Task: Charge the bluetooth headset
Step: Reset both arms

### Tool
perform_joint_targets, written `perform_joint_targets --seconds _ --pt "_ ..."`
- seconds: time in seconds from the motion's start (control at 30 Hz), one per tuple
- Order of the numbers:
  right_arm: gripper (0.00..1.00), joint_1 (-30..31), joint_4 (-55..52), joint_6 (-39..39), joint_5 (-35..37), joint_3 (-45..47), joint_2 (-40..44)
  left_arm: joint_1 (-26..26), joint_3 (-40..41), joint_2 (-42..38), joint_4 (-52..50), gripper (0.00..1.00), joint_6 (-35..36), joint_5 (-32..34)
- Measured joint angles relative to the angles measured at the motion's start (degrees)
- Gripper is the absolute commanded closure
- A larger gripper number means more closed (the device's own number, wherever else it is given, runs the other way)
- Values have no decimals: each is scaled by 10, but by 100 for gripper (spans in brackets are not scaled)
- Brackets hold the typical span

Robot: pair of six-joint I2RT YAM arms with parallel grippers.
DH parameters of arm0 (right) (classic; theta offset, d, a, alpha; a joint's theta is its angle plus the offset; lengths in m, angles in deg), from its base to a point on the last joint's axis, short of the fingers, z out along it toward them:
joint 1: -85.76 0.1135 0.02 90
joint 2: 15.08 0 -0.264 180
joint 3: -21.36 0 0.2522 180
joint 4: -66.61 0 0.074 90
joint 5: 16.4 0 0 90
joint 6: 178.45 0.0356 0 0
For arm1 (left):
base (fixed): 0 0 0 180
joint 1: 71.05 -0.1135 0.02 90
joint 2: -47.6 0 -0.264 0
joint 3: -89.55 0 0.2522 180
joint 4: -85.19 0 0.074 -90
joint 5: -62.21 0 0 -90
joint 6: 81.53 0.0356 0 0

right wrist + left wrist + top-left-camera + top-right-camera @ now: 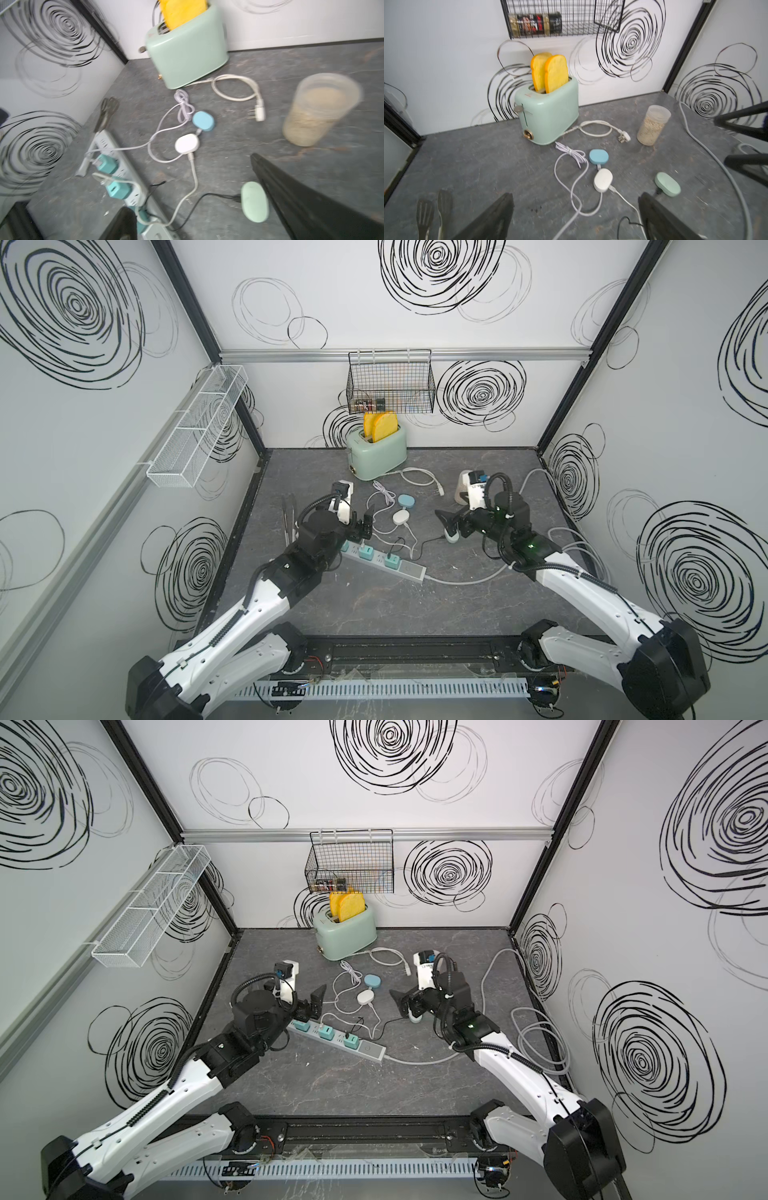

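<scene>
The left end effector (575, 195) is seen with its fingers spread wide and nothing between them, held above the table (488, 162) beside the power strip (411, 571). The right end effector (444, 524) is likewise wide open and empty, low over the mint-green headset case (254, 201). That case is lying flat on the table just beside one dark finger (whether it is touched by that finger cannot be told). A black cable (207, 195) is plugged into the end of this case and is led back toward the power strip, where three teal adapters (390, 561) are seated. Between the two arms a white case (401, 517) and a blue case (406, 500) are placed near each other, each with a pale cable attached. Farther back a mint toaster (378, 456) holding two yellow slices is set against the wall, and a clear jar of grains (653, 124) is stood on the right arm's side of it
</scene>
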Motion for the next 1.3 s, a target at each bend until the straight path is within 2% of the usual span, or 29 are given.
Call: perform_joint_targets --seconds 0.13,0.23,0.4,0.5,0.63,1.0,1.07,1.2,1.3 --pt "2 -98 57 30 4 47 10 -8 115 -29 127 3 34 76" --pt "2 -150 107 42 24 91 21 -55 186 -43 202 3 40 104" --pt "2 -226 193 56 63 183 30 -166 289 -39 317 3 37 96" --pt "2 -257 243 61 78 226 12 -232 328 2 363 3 39 66" --pt "2 -259 299 58 94 259 -14 -289 332 66 412 3 36 9" --pt "2 -259 446 56 110 273 -129 -336 286 219 545 3 36 -104" --pt "2 -259 463 56 112 273 -143 -347 287 249 595 3 32 -125" --pt "2 -259 504 58 115 273 -183 -342 279 320 631 3 36 -148" --pt "2 -259 515 58 114 272 -205 -330 267 334 629 3 41 -153"
